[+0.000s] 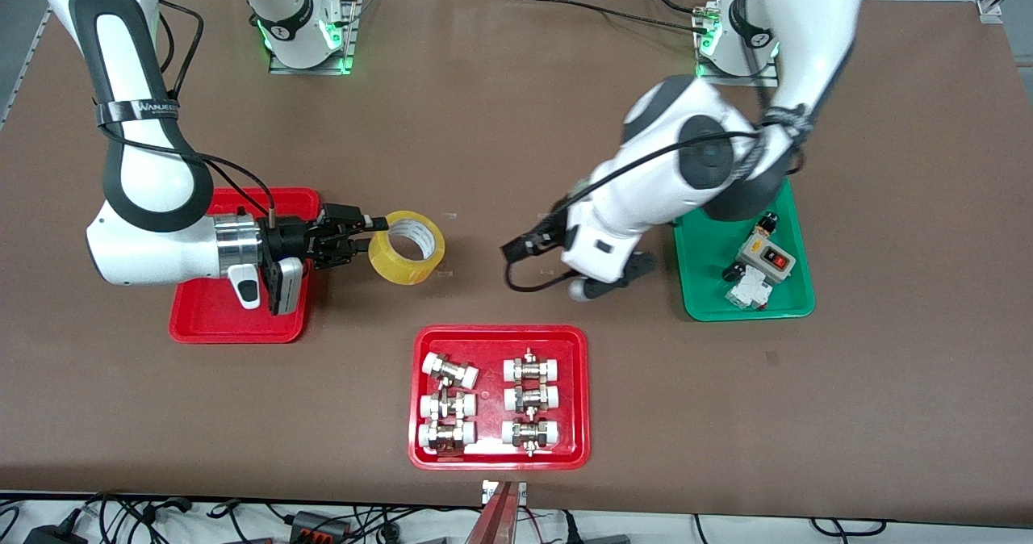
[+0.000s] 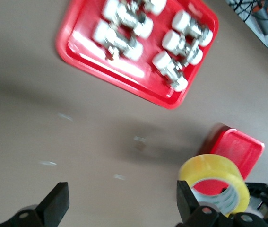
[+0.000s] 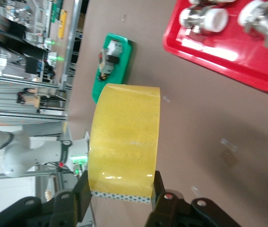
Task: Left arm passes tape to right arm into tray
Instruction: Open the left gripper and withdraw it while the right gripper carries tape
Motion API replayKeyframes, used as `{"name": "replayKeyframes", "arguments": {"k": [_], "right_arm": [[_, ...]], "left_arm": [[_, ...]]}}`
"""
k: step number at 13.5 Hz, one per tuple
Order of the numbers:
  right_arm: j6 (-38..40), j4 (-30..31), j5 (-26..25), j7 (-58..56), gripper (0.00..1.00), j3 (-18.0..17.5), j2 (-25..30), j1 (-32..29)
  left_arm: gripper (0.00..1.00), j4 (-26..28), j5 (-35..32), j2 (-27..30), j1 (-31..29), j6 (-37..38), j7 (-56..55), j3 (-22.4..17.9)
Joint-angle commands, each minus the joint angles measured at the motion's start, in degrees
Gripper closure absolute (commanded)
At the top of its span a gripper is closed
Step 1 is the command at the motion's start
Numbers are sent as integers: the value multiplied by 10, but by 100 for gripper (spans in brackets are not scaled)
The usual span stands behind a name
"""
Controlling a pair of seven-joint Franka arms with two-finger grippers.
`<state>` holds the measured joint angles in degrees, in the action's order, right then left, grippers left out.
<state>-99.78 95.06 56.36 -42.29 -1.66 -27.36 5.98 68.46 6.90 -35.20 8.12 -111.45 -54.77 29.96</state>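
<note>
beside tray (image 1: 202, 318), right gripper (image 1: 373, 233) grips tape (image 1: 406, 248); left gripper (image 2: 119, 208) open.

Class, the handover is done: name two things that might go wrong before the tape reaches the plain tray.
1. The right gripper pinches the wide yellow tape roll only by its wall; it might slip or swing in transit.
2. The right arm covers much of the plain red plastic tray, so the roll might land on the rim.
</note>
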Motion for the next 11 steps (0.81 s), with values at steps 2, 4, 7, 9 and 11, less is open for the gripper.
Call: {"name": "replayKeyframes", "arguments": {"k": [2, 4, 7, 9, 11], "right_arm": [[5, -13, -18, 40, 85, 10, -3, -53], [5, -13, -40, 49, 85, 10, -7, -89], [4, -13, -92, 56, 85, 10, -9, -150], [9, -9, -94, 56, 85, 10, -24, -194], [18, -8, -95, 56, 84, 10, -51, -231]], "left_arm": [[0, 13, -2, 56, -59, 107, 95, 5], [0, 13, -6, 82, -103, 191, 172, 4], [0, 12, -48, 112, -141, 289, 196, -1], [0, 12, -111, 123, -153, 309, 258, -4], [0, 19, -128, 143, -190, 307, 376, -25]]}}
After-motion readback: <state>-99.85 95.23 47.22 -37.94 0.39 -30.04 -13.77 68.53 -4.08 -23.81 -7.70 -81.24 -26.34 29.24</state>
